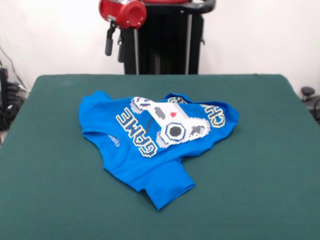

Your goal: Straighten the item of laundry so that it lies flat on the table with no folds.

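One T-shirt (pixel 150 145), bright blue, on the table (pixel 260 165), roughly central, well below and forward of the tool (pixel 114 42), which hangs drawn back at the far edge beside the pedestal (pixel 165 40). Tool state: open.

Shirt lies print-side up but bunched: the lettering is broken by folds, the far right part is doubled over, one sleeve sticks out toward the near edge. Not flat yet.

Handling, as judged: light, limp knit; will drape and drag over the felt-like top rather than slide freely; no fragility. Best holds look to be the free edges: the near sleeve tip, or the folded-over flap on the side away from the tool's side.

Count: one shirt, one table, one tool
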